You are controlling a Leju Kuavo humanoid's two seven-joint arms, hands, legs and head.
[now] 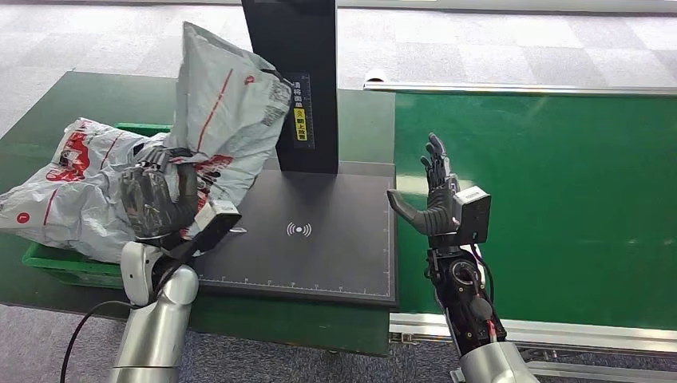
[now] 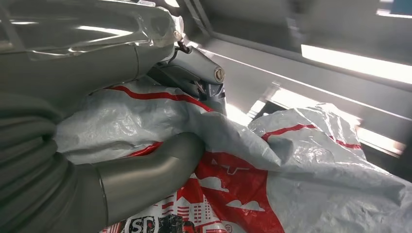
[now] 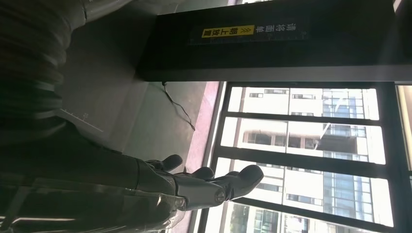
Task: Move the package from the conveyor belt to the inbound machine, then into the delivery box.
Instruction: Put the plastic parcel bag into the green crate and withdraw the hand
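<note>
My left hand [image 1: 156,199] grips a grey-and-red package [image 1: 227,112], fingers wrapped into its crumpled plastic, and holds it upright over the left edge of the black scanner pad [image 1: 319,239] of the inbound machine. The bag's top leans against the machine's dark post [image 1: 299,72]. In the left wrist view the thumb [image 2: 145,174] presses into the bag's [image 2: 291,184] red-printed face. A second package [image 1: 56,191] of the same kind lies just left of it, spilling over a green box [image 1: 60,267] at the near left of the green surface [image 1: 96,100]. My right hand [image 1: 435,195] stands raised at the pad's right edge, fingers straight and apart, thumb out, holding nothing; the right wrist view shows the same spread fingers [image 3: 214,187] with the post's yellow label [image 3: 228,32] beyond. The green conveyor belt [image 1: 575,183] stretches away to the right.
</note>
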